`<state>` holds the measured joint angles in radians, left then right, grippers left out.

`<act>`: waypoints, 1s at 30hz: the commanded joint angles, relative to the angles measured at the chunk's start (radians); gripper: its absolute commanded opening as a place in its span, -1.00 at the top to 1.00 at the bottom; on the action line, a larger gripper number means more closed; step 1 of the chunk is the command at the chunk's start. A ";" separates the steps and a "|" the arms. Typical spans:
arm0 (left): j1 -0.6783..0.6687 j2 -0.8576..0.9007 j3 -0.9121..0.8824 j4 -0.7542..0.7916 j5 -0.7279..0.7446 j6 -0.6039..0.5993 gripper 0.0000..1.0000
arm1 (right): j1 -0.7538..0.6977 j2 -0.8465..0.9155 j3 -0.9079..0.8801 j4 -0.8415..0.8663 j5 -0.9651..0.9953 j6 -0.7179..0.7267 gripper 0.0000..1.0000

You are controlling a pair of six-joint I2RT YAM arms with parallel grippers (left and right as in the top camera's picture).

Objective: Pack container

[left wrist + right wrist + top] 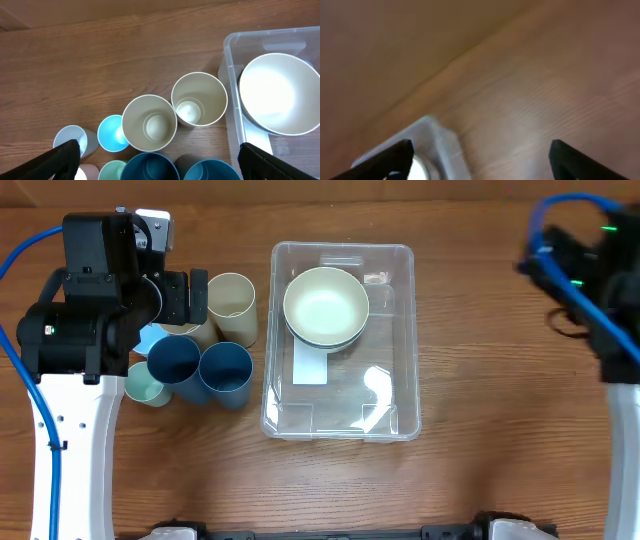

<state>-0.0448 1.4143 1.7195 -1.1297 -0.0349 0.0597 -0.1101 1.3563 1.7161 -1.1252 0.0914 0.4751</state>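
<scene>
1. I see the container (392, 395) upright in the middle of the wooden tabletop (500, 470), its top open.
2. A cream bowl (325, 305) rests in the container's upper half in the overhead view. It is nested on another bowl whose darker rim peeks out beneath it. The white label (310, 368) shows through the base just below them.
3. Cups cluster just left of the container: a cream cup (232, 302), a dark blue cup (175, 360) touching a second dark blue cup (226, 370), and a pale green cup (145, 385).
4. The left end effector (160, 164) hovers over that cluster with its fingers spread wide, holding nothing.
5. The right end effector (485, 162) is also spread and empty, well to the container's right. Its wrist view is blurred, showing only tabletop and one container corner.
</scene>
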 commanded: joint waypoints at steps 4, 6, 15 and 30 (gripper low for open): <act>0.000 0.006 0.024 0.004 -0.001 0.016 -1.00 | -0.309 0.077 0.000 -0.136 -0.093 0.080 -1.00; 0.000 0.006 0.024 0.006 0.003 0.015 -1.00 | -0.353 0.111 0.000 -0.165 -0.094 0.080 -1.00; 0.004 0.006 0.024 -0.040 0.012 -0.053 -1.00 | -0.371 0.205 0.000 -0.190 -0.093 0.079 -1.00; 0.655 0.140 0.024 -0.112 0.069 -0.411 -1.00 | -0.371 0.205 0.000 -0.190 -0.093 0.079 -1.00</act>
<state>0.5125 1.4776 1.7233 -1.2419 -0.1059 -0.3233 -0.4778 1.5608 1.7126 -1.3197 -0.0006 0.5495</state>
